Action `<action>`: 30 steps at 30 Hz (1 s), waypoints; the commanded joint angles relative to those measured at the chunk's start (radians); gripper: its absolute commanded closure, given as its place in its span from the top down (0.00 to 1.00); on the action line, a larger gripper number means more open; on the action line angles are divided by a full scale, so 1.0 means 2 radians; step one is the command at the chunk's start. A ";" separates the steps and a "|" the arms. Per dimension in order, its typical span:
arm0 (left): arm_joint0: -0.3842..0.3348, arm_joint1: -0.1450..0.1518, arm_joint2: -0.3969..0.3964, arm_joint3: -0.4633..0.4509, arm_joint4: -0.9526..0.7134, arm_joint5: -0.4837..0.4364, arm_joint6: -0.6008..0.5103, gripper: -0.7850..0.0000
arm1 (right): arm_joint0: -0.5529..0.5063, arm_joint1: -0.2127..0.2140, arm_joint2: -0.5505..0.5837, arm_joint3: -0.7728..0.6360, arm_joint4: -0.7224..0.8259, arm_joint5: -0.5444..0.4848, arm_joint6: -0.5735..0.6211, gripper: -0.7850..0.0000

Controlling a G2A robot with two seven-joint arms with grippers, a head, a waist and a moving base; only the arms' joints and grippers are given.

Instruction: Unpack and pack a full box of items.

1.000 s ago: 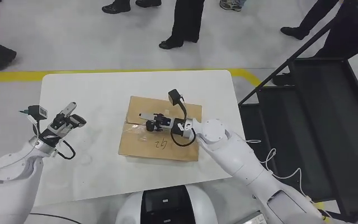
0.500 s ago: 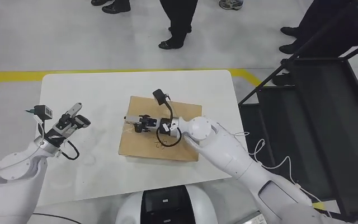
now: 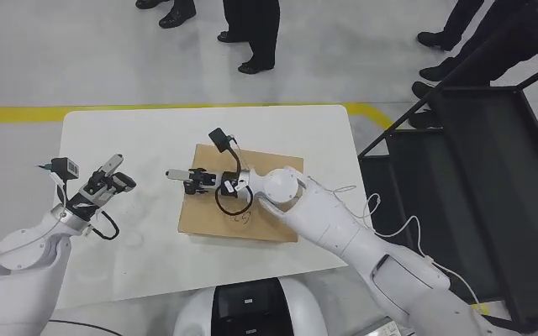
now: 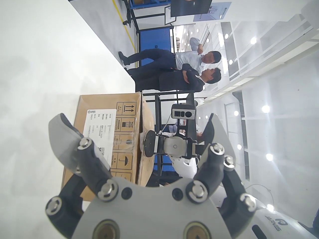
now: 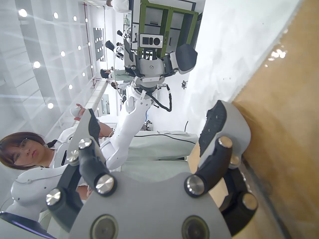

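Observation:
A closed brown cardboard box (image 3: 244, 206) with tape along its top seam lies mid-table. My right gripper (image 3: 175, 175) hovers open just past the box's left edge, the arm stretched across the lid. In the right wrist view the open right gripper (image 5: 152, 125) holds nothing, and the box top (image 5: 281, 115) lies beside one finger. My left gripper (image 3: 118, 168) stands open over the table's left part, well apart from the box. In the left wrist view the open left gripper (image 4: 139, 130) faces the box's labelled side (image 4: 112, 135).
The white table (image 3: 126, 244) has bare room left of and in front of the box. A black metal rack (image 3: 454, 168) stands close beside the table's right edge. A yellow floor line (image 3: 168, 107) runs behind the far edge.
My right gripper has slid leftward over the box top, from its middle to just beyond its left edge. The left arm has barely shifted.

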 commanded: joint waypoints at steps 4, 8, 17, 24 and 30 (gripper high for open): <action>0.000 0.000 0.000 0.000 0.000 0.000 0.000 1.00 | 0.004 -0.010 -0.007 0.019 -0.003 -0.008 -0.006 1.00; 0.000 0.000 0.000 0.000 0.000 0.000 0.000 1.00 | 0.008 -0.018 -0.010 0.025 -0.002 -0.020 -0.006 1.00; 0.000 0.000 0.000 0.000 0.000 0.000 0.000 1.00 | -0.037 0.002 0.061 -0.038 -0.004 -0.071 -0.011 1.00; 0.000 0.000 0.000 0.000 0.000 0.000 0.000 1.00 | -0.167 0.045 0.193 -0.171 -0.103 -0.100 -0.100 1.00; 0.000 0.000 0.000 0.000 0.000 0.000 0.000 1.00 | -0.278 0.061 0.285 -0.263 -0.122 -0.077 -0.197 1.00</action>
